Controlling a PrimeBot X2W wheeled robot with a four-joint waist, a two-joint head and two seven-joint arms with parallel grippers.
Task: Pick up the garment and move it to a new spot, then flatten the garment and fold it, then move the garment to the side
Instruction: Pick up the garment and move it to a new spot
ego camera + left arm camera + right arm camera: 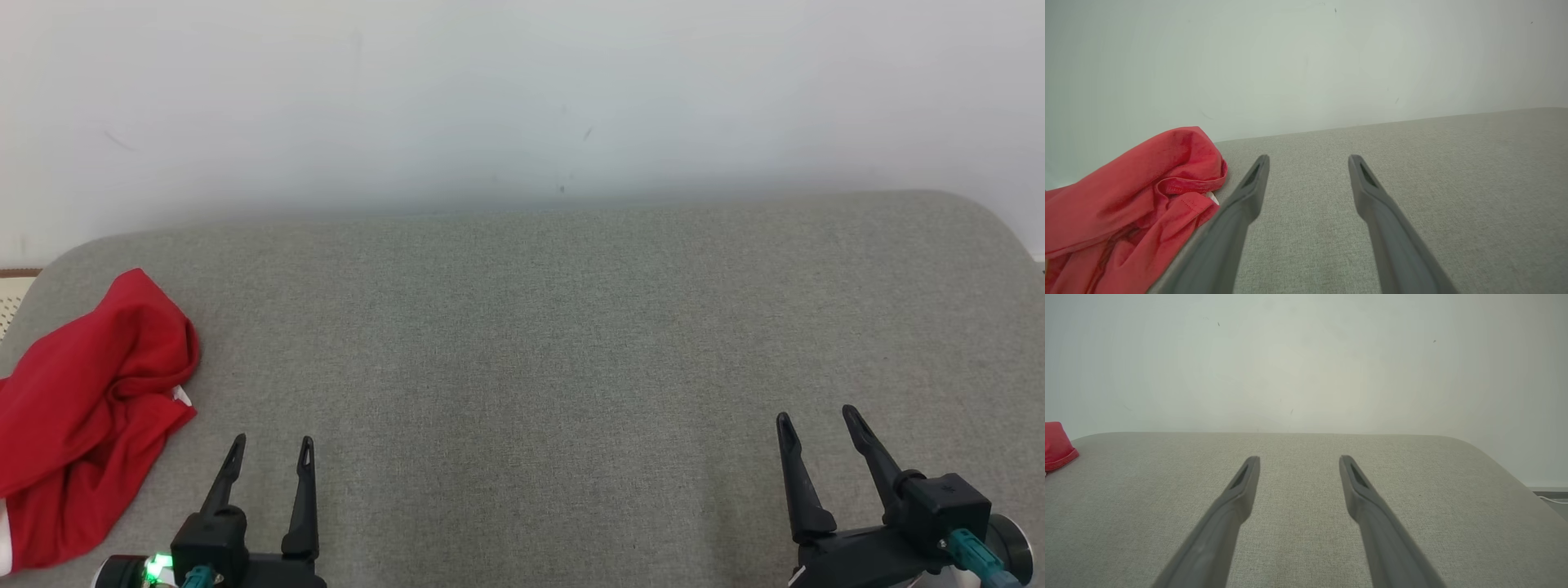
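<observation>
Head view: the crumpled red garment [90, 416] lies at the grey surface's [531, 327] left edge, just left of the left gripper [271, 451]. The left gripper and the right gripper [816, 420] both have their fingers spread, with nothing between them.
Left wrist view: the garment lies beside one finger, perhaps touching it.
Right wrist view: the garment is well apart from the fingers, at the far left.

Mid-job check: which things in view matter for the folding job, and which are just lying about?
For the job:
- red garment, crumpled at the left end
- left pincer, open
- right pincer, open
- grey padded surface

Just there:
- white wall
- white cable on the floor
</observation>
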